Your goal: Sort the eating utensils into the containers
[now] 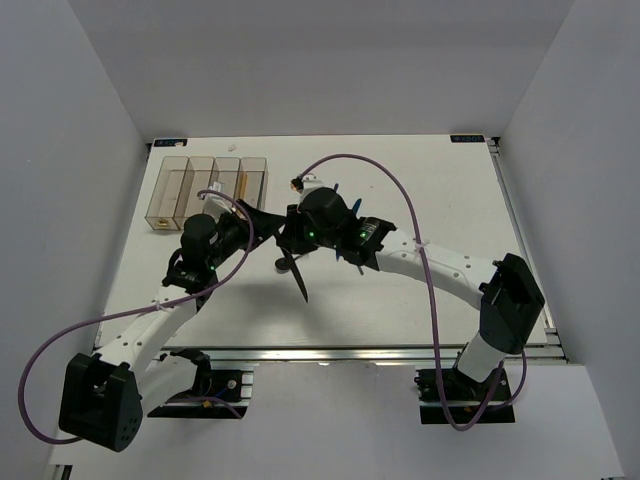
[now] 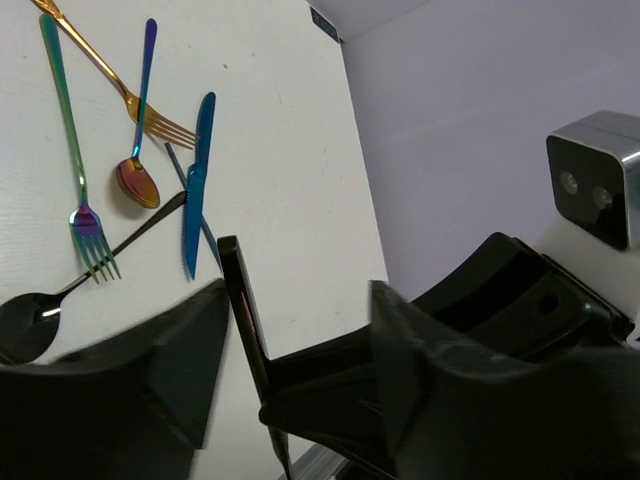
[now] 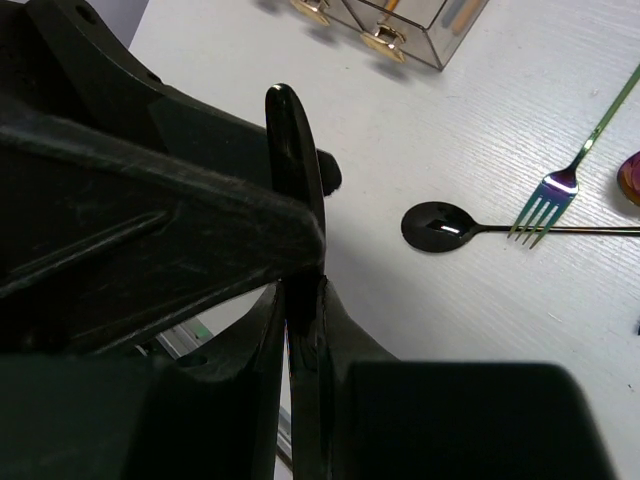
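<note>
My right gripper (image 3: 300, 300) is shut on a black knife (image 3: 293, 150) and holds it roughly level above the table; it shows in the top view (image 1: 293, 243) with the knife (image 1: 301, 280) pointing down from it. My left gripper (image 2: 300, 300) is open, its fingers (image 2: 150, 370) on either side of the knife (image 2: 240, 310), not touching it. The containers (image 1: 205, 185) stand at the far left, their gold marks (image 3: 385, 42) facing me. On the table lie a blue knife (image 2: 197, 180), a green fork (image 2: 75, 170), a gold fork (image 2: 130, 100), a purple spoon (image 2: 138, 180) and a black spoon (image 2: 28, 322).
The black spoon (image 3: 440, 225) and the green fork (image 3: 570, 170) lie just right of the held knife. The right arm (image 1: 430, 265) covers most of the utensil pile in the top view. The table's metal front rail (image 1: 380, 352) runs below both grippers.
</note>
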You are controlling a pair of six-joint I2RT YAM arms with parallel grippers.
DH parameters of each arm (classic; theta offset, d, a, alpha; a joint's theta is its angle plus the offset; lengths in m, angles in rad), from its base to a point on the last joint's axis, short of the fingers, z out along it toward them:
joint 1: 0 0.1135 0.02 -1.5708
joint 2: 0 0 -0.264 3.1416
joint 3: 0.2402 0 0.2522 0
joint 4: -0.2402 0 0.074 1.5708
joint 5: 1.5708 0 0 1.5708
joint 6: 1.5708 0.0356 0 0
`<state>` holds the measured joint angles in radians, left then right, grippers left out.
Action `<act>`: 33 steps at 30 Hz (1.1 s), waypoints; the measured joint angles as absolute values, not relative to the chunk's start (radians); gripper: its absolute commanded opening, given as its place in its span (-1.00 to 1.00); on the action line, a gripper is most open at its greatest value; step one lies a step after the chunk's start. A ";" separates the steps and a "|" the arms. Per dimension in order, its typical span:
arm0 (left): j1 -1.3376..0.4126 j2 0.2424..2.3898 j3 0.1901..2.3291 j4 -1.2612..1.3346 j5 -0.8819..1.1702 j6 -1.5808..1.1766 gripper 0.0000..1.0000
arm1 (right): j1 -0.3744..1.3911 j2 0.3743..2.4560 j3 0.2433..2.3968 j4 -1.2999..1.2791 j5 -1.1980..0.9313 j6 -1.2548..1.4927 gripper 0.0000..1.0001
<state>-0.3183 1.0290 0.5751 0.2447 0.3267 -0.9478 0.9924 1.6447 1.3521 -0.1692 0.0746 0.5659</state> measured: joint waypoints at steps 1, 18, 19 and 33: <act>-0.318 1.029 0.574 0.249 0.327 -0.952 0.04 | 0.995 1.645 1.353 -0.166 0.074 0.566 -1.00; -0.320 1.160 0.877 -0.085 0.156 -0.645 -1.00 | 0.968 1.531 1.304 -0.146 0.129 0.575 0.79; -0.313 1.197 0.944 -0.131 0.115 -0.592 -1.00 | 0.948 1.497 1.284 -0.147 0.131 0.576 0.79; -0.105 1.962 1.746 -0.366 -0.048 -0.017 -1.00 | 0.727 1.187 1.001 -0.211 0.150 0.510 0.79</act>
